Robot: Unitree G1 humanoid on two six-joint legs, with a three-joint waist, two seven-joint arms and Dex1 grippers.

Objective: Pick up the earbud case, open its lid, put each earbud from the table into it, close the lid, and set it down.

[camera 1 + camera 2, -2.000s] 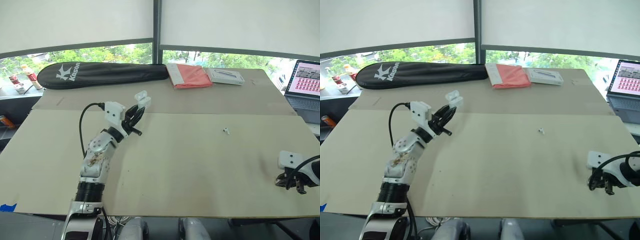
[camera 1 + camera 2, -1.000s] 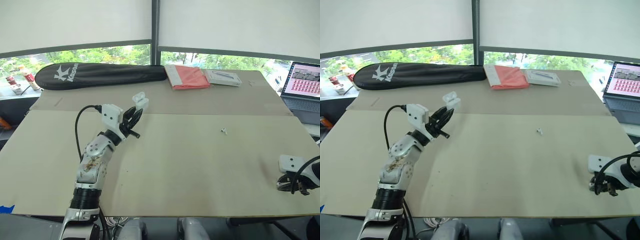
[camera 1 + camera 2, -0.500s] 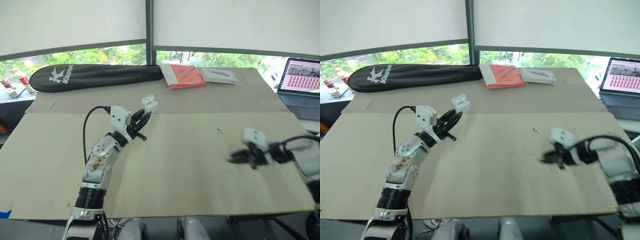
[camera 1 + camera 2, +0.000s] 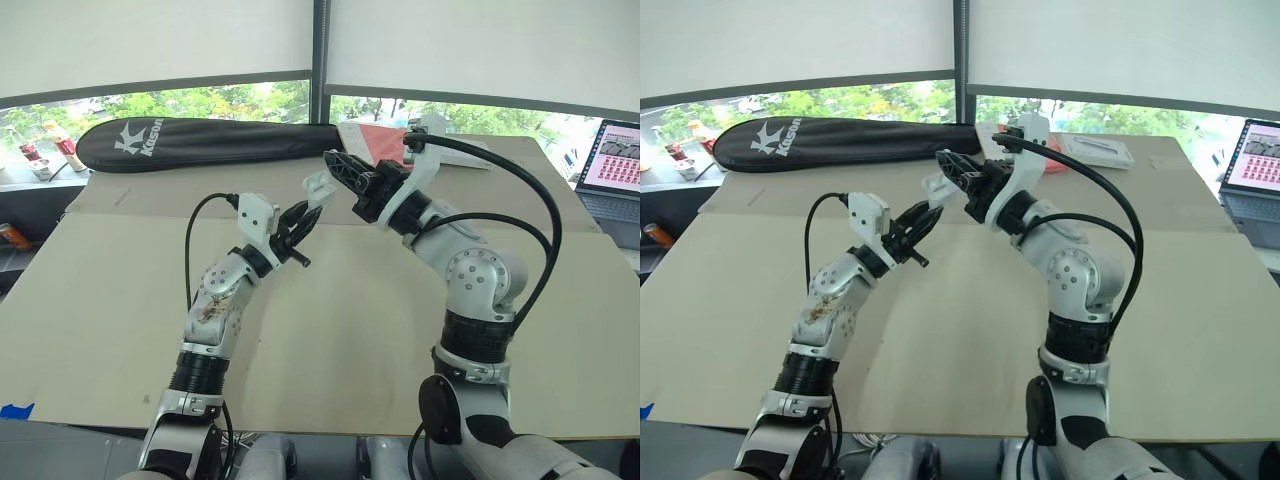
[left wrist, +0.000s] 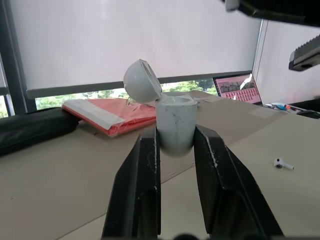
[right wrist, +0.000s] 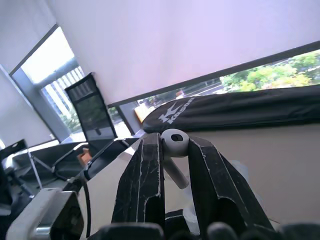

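Above table [image 4: 100, 300] | left end effector [image 4: 301, 221] grips earbud case [image 5: 175, 127] | right end effector [image 6: 175, 140] pinches earbud [image 6: 173, 143] | bag [image 4: 200, 145]: "Kason"

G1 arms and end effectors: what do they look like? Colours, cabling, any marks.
Left arm: silver-grey jointed segments, brownish marks. Right arm: same finish. Left end effector and right end effector: two flat black fingers each, white wrist block, looping black cable.

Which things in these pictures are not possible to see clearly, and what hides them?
Inside of the earbud case: the left wrist view looks from the side, so its own wall hides the slots.
Gap between the earbud and the case: in the eye views the right gripper overlaps it, too small to judge.
Laptop: cut off by the right edge of the eye views.
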